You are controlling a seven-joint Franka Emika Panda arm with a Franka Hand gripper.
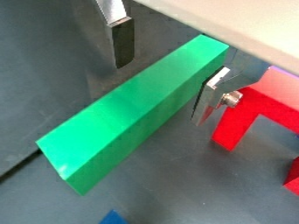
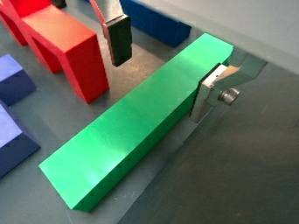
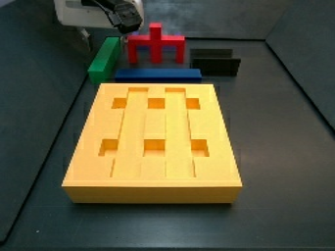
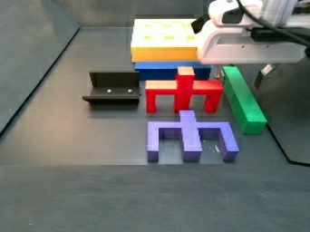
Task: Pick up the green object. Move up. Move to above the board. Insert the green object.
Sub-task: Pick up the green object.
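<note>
Green bar (image 2: 135, 122) lies on the worktop (image 1: 47, 79), open gripper (image 2: 163, 66) fingers straddling it (ungrasped); lifting and board (image 3: 155, 137) insertion remain.

In a side view the gripper (image 3: 127, 27) hides the green object's (image 3: 102, 59) far end; the jaws' state there is unreadable.

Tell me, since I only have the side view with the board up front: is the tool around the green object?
Observer: Yes. In both wrist views the tool is open, with one finger on each side of the green object.
Operator: Touching it?
Observer: One finger stands clear of it. The opposite one looks against it, or nearly.
Operator: Anything crowding it?
Observer: The red block sits beside the clear finger, not touching it.
</note>
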